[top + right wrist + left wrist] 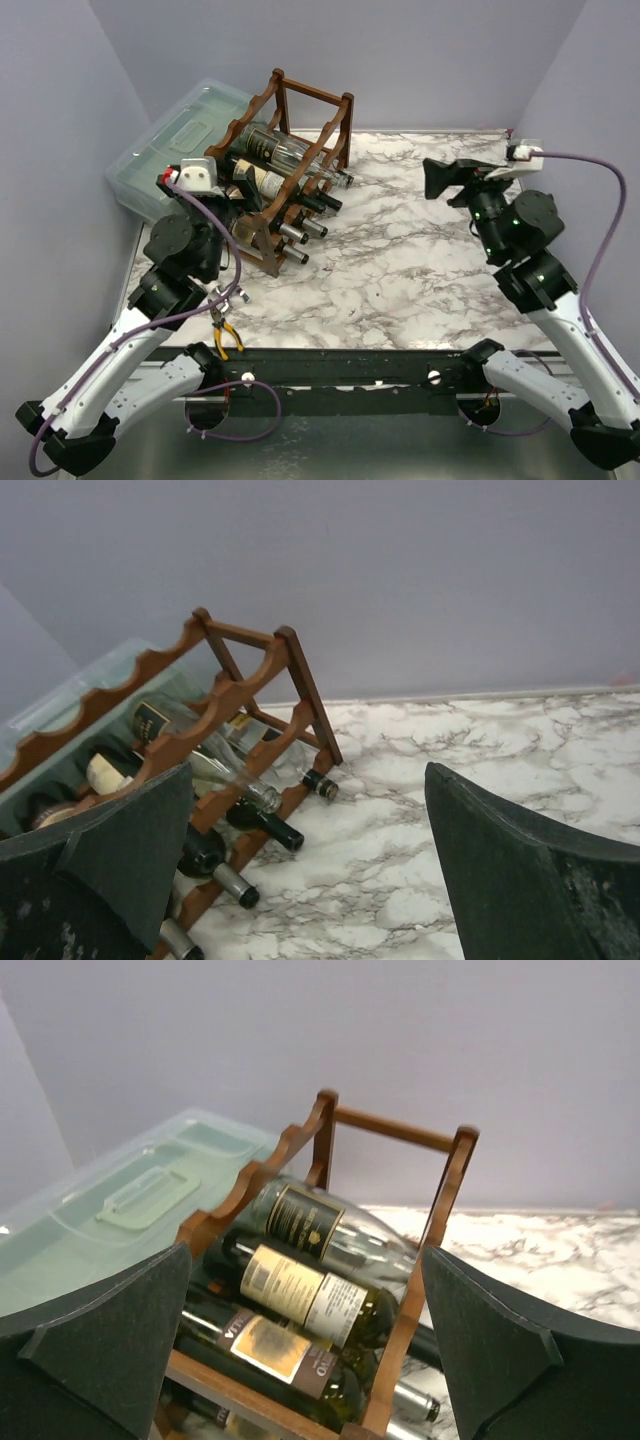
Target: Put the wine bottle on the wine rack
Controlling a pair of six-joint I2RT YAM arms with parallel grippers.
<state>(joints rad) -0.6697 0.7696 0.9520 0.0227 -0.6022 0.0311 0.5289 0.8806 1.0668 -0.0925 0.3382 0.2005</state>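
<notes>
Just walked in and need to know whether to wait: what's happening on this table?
Two robot arms are at work around a wine rack at the far left of the marble table. Several bottles already lie in it. The left tool hovers open right at the rack, holding nothing. The right tool hangs open over the table's right side, also holding nothing. No loose bottle shows outside the rack.

Seven bottles (pixel 262 182) (roughly), one rack (pixel 312 96), one box (pixel 170 140).
</notes>
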